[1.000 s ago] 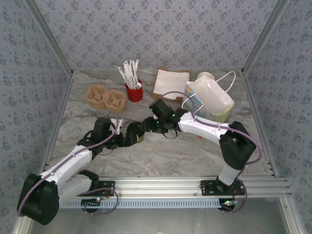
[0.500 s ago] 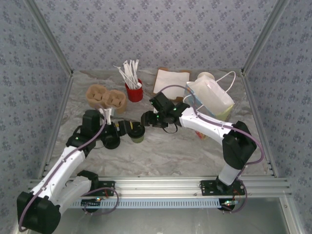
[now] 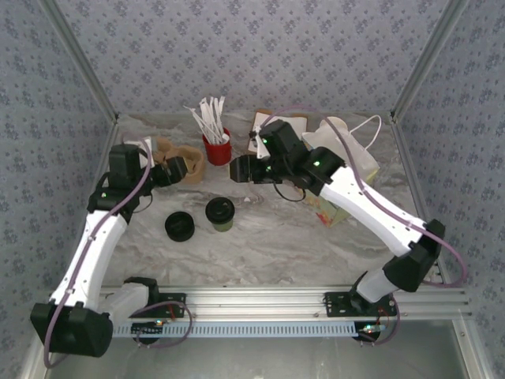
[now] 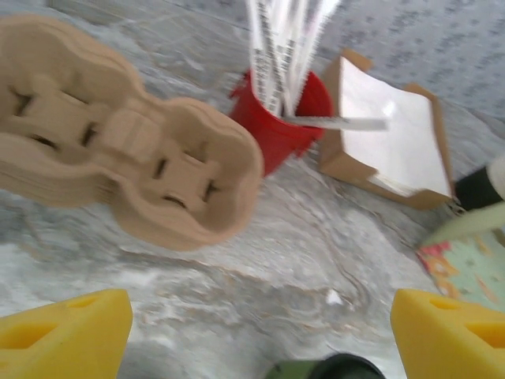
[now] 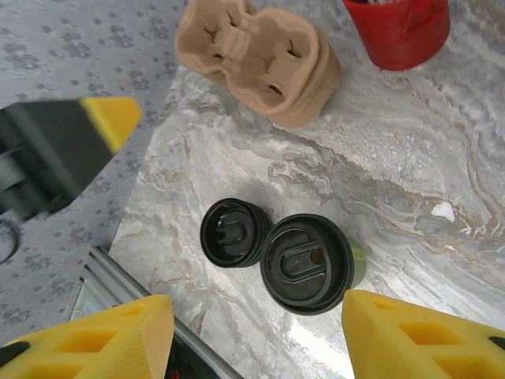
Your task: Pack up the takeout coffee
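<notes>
1. Overhead, the takeout coffee (image 3: 220, 213) stands upright near the middle of the marbled table (image 3: 284, 241), lid on. A stack of black lids (image 3: 180, 227) lies just to its left, and neither arm touches the cup.
2. The right wrist camera looks straight down on the cup and adds detail. The lid has an oval recess and a sip hole, and a sliver of olive side shows at its right. From that angle the stack of black lids overlaps the cup's rim, whereas overhead a strip of table lies between them.
3. The right gripper (image 3: 235, 169) hangs above the table behind the coffee, beside the red cup of wrapped sticks (image 3: 218, 148). Its yellow fingers (image 5: 87, 339) are partly open with nothing between them.
4. The left gripper (image 3: 175, 169) hovers over the cardboard cup carrier (image 3: 188, 162). Its own camera puts its yellow fingertips (image 4: 63, 339) at the two bottom corners, released and empty. The carrier, the red cup and a box of napkins (image 4: 390, 134) lie ahead of it.
5. A white paper bag (image 3: 343, 162) with cord handles stands at the back right, well apart from the coffee.
6. The table is grey-veined and pale. Blue-grey floral walls (image 3: 237, 47) close it in on three sides, and an aluminium rail (image 3: 276, 298) carries both arm bases along the near edge.
</notes>
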`<action>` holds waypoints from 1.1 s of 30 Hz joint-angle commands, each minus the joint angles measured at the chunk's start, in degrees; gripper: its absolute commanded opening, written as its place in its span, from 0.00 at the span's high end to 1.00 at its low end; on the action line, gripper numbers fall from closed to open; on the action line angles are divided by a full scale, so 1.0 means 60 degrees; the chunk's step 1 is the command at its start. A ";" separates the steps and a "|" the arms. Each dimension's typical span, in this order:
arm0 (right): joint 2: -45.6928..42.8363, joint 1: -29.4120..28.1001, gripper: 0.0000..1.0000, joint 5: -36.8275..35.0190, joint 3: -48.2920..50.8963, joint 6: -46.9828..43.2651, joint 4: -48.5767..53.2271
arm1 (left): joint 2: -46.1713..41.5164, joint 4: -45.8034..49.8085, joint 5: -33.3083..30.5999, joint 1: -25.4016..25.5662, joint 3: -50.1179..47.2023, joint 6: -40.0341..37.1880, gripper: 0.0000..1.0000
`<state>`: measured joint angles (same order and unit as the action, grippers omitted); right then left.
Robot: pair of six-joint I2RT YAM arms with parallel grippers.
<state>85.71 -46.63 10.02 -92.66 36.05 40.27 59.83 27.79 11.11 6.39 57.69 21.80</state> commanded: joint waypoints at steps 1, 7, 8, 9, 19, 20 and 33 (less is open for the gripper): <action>-0.0677 0.0299 0.39 -0.0118 -0.0239 -0.0410 0.1006 | 0.0575 0.0319 -0.0635 -0.0572 0.0682 -0.0451 0.14; -0.2072 0.1374 0.39 0.0090 0.0398 -0.0451 0.1663 | 0.2028 0.0180 -0.0965 -0.1059 0.1671 -0.0988 0.16; -0.2299 0.1595 0.39 0.0132 0.0502 -0.0493 0.1863 | 0.2280 0.0215 -0.1000 -0.1062 0.1868 -0.1063 0.16; -0.2523 0.1831 0.39 0.0174 0.0601 -0.0563 0.2028 | 0.2505 0.0230 -0.0976 -0.1065 0.2030 -0.1123 0.17; -0.4162 0.4631 0.39 0.0837 0.1325 -0.1315 0.3328 | 0.4361 0.0764 -0.1010 -0.0892 0.3204 -0.2531 0.21; -0.4273 0.5006 0.39 0.1044 0.1404 -0.1408 0.3415 | 0.4466 0.0793 -0.1064 -0.0869 0.3248 -0.2561 0.21; -0.4670 0.7603 0.39 0.2805 0.1963 -0.2031 0.3994 | 0.6234 0.1185 -0.1089 -0.2129 0.4709 -0.1461 0.24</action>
<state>58.48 -2.07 23.68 -81.34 25.82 62.13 95.39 32.42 3.33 -5.41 82.87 11.46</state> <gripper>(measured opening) 0.605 0.758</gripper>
